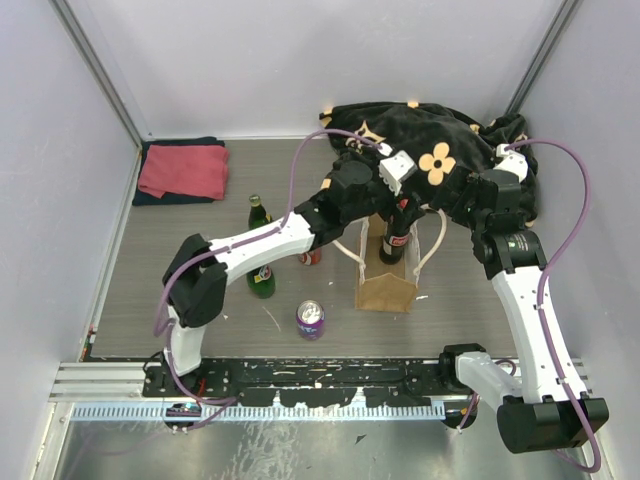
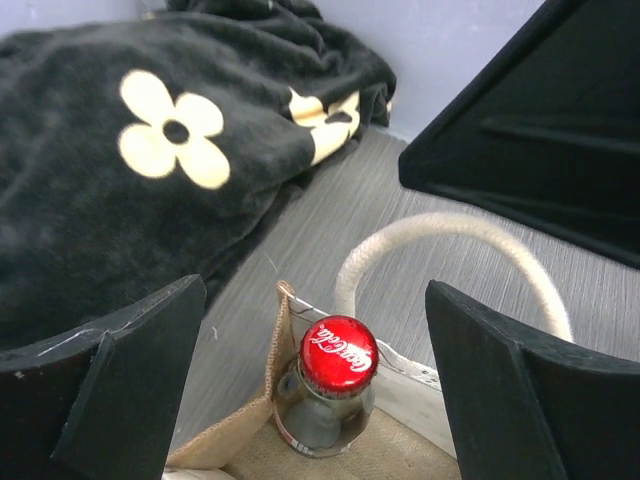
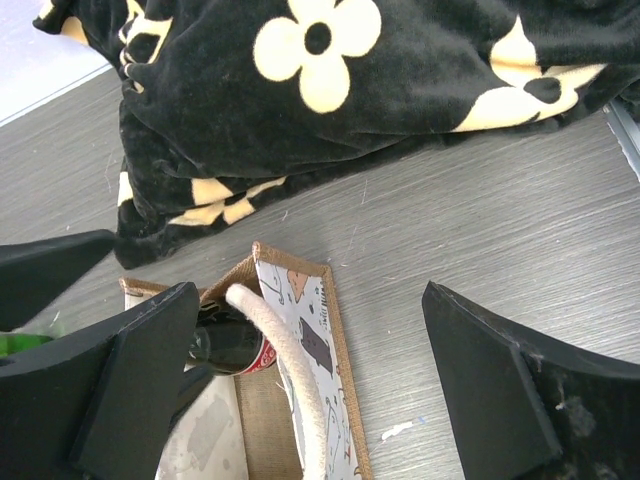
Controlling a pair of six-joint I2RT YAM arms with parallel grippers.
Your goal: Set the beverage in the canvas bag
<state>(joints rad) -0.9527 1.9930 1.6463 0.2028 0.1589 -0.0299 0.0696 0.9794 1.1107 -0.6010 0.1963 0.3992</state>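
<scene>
Two pairs of black fingers stand spread wide, and neither pair touches anything. Between and below the fingers of the left gripper point(image 2: 314, 300), the beverage bottle point(image 2: 338, 355) stands upright inside the canvas bag point(image 2: 250, 425), its red cap clear of both pads. A cream rope handle point(image 2: 450, 232) arches just beyond the cap. The black flower blanket point(image 2: 120, 180) lies heaped past one finger, and a black part of the other arm fills the space past the other.

The right gripper point(image 3: 310, 300) hangs open beside the bag. One finger point(image 3: 120, 390) covers part of the bag's mouth in its own view; the other sits over the bare grey table point(image 3: 480, 220). This view shows the bag's printed lining, but of the bottle only dark glass and a strip of red label under the handle.

Only the top view shows the rest, all well off to the side of the left fingers:
- a green bottle point(image 1: 258, 212)
- a purple can point(image 1: 310, 320)
- what looks like a red can point(image 1: 311, 257), mostly hidden by the left arm
- a pink towel point(image 1: 185, 170) on a dark cloth point(image 1: 150, 197)
</scene>
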